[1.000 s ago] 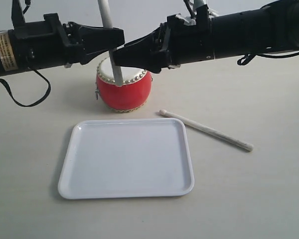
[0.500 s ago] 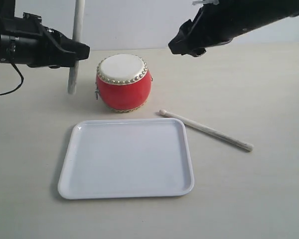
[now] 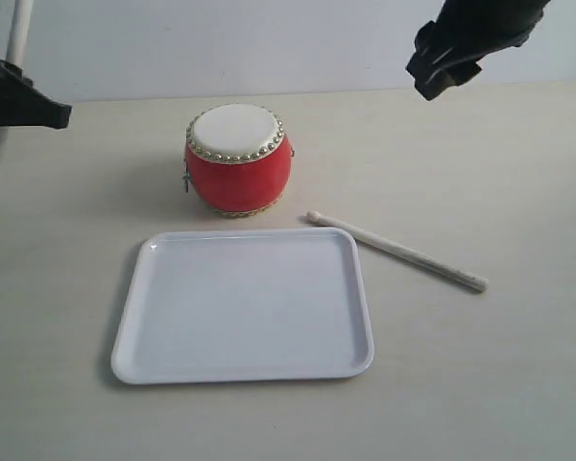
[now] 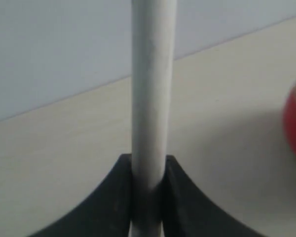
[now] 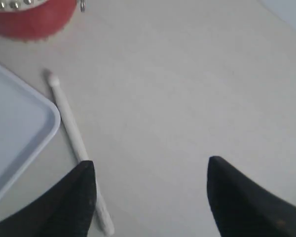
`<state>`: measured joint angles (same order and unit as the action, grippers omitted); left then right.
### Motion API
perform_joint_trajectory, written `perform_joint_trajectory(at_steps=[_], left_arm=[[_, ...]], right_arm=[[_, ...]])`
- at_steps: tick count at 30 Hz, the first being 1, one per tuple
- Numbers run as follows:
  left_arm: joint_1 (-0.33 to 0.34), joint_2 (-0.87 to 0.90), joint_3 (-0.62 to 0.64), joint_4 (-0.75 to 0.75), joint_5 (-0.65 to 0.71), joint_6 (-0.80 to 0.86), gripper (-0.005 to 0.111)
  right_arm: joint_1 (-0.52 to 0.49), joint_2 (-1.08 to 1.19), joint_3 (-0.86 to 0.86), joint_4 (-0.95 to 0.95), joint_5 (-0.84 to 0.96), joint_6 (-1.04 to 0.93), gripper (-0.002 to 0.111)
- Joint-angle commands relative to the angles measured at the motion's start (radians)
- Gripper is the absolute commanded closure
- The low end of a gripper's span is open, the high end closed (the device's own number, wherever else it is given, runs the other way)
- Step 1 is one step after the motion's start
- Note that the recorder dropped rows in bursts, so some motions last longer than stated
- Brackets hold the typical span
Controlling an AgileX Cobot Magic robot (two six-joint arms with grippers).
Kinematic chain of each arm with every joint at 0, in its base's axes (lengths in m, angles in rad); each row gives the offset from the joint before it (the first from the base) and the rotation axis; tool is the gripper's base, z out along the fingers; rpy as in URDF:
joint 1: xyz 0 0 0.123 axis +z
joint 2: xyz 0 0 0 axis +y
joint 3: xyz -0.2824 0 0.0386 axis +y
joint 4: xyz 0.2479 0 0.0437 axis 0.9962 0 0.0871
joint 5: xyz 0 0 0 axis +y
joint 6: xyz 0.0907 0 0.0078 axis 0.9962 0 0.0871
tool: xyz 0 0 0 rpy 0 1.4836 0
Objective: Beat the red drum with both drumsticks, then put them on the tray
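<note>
Left gripper [image 4: 148, 170]: black jaws clamped on a slim pale wooden drumstick [image 4: 150, 89], which stands upright at the far left edge of the exterior view.
Right gripper [image 5: 150, 168]: black jaws spread wide with nothing between them, raised above the pale beige table [image 3: 480, 365] at the upper right.
Second drumstick [image 3: 394, 252]: the same whitish wood, lying flat on the table just beside the tray's far right corner, rounded tip toward the drum.
Red drum [image 3: 237, 163]: small glossy barrel with gold studs and its cream skin upward, standing just behind the tray, between the two grippers and apart from both.
Tray [image 3: 125, 331]: flat glossy white rectangle with a low rim; both drumsticks are outside it.
</note>
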<state>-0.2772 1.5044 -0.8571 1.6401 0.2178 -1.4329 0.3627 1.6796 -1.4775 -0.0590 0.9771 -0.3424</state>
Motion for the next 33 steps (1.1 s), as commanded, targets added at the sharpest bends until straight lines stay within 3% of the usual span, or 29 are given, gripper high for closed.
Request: perform_joint_trajectory(at_steps=[1, 3, 5, 9, 12, 17, 25, 33], left_arm=[[-0.017, -0.008, -0.024, -0.666, 0.099, 0.702, 0.107], [-0.043, -0.002, -0.075, -1.119, 0.268, 1.183, 0.107], [-0.050, 0.008, -0.133, -1.461, 0.441, 1.471, 0.107], [-0.065, 0.014, -0.157, -1.804, 0.513, 1.764, 0.107], [-0.091, 0.030, -0.156, -1.889, 0.521, 1.851, 0.107], [-0.132, 0.051, -0.165, -1.891, 0.521, 1.862, 0.107], [-0.132, 0.051, -0.169, -1.888, 0.484, 1.854, 0.107], [-0.132, 0.051, -0.187, -1.888, 0.485, 1.854, 0.107]], right_arm=[[-0.002, 0.029, -0.006, -0.078, 0.126, 0.008, 0.046], [-0.002, 0.045, -0.006, -0.127, 0.181, 0.020, 0.046], [-0.002, 0.053, -0.004, -0.130, 0.188, 0.043, 0.046], [-0.002, 0.086, -0.004, -0.070, 0.202, 0.030, 0.046], [-0.002, 0.117, 0.027, -0.043, 0.189, -0.018, 0.047], [-0.002, 0.186, 0.136, -0.046, 0.075, -0.127, 0.050], [-0.002, 0.322, 0.148, 0.042, -0.093, -0.256, 0.050], [-0.002, 0.395, 0.144, 0.040, -0.082, -0.283, 0.052]])
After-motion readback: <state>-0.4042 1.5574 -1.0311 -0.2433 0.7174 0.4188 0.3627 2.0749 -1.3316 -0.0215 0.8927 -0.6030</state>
